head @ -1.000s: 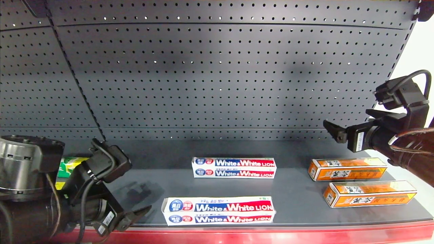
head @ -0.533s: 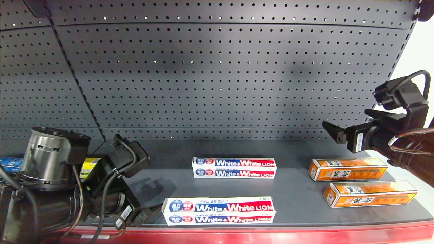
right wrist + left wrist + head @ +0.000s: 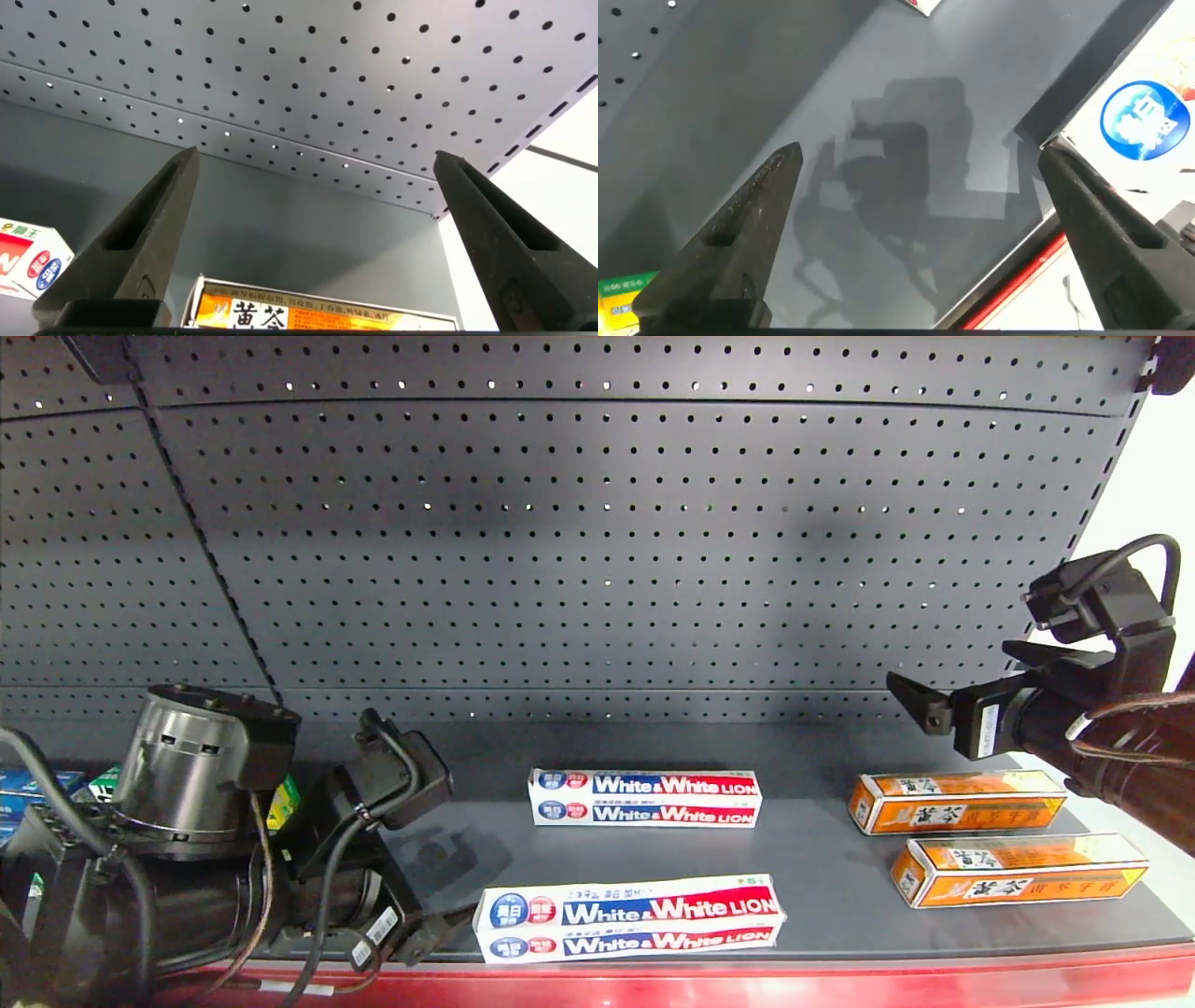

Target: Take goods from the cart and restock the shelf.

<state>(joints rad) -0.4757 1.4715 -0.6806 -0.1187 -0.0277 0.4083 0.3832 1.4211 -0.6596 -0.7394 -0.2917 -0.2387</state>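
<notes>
Grey shelf (image 3: 822, 887) | front toothpaste box (image 3: 627, 917) lies left-right | left hand (image 3: 920, 151) at its end

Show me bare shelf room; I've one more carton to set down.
Best: the bare lane bordered by the rear white toothpaste carton, front white toothpaste carton, rear orange carton and front orange carton. Also the strip behind them along the pegboard. Crowded: front left, by the left hand.

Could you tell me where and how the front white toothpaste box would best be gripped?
I would grip it at mid-length, across its narrow width, coming from above. The front white toothpaste box lies flat along the shelf edge. It is long and slim, so its long sides offer parallel faces. The open left gripper sits near its left end.
</notes>
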